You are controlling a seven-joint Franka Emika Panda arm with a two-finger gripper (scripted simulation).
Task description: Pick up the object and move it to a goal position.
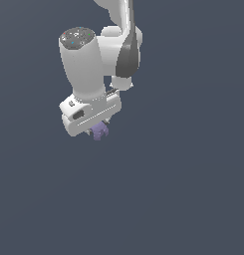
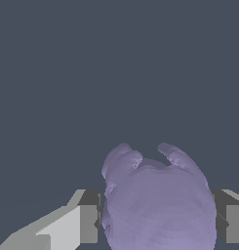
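Gripper (image 1: pixel 98 130) points downward, its 2 fingers (image 2: pixel 87 222) pressed against opposite sides of the purple lump (image 2: pixel 157 205), pinching it with no visible gap. The lump sits between the fingers, protruding just below the white hand in the exterior view, against plain dark background.
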